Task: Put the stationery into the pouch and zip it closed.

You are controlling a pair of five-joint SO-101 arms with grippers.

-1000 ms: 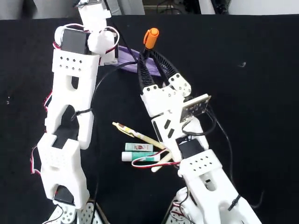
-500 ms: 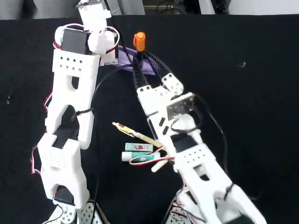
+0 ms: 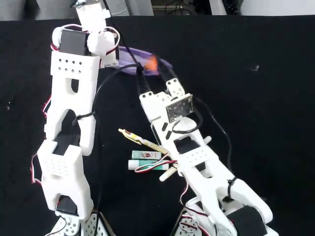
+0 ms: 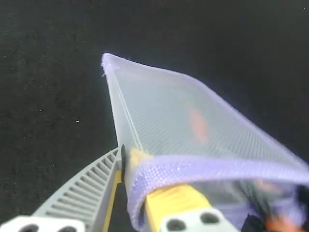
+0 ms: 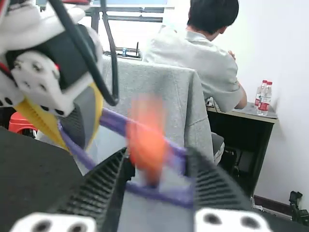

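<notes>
Releases the orange marker from the right gripper, now further left and lower than a second ago, at the mouth of the purple mesh pouch, clamped by its rim in the left gripper, with loose stationery lying on the black table.

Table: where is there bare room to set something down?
The widest bare patch of the table lies right of the right arm. A narrower strip runs left of the left arm. Crowded: between the arms, around the stationery, and at the pouch with the marker.
</notes>
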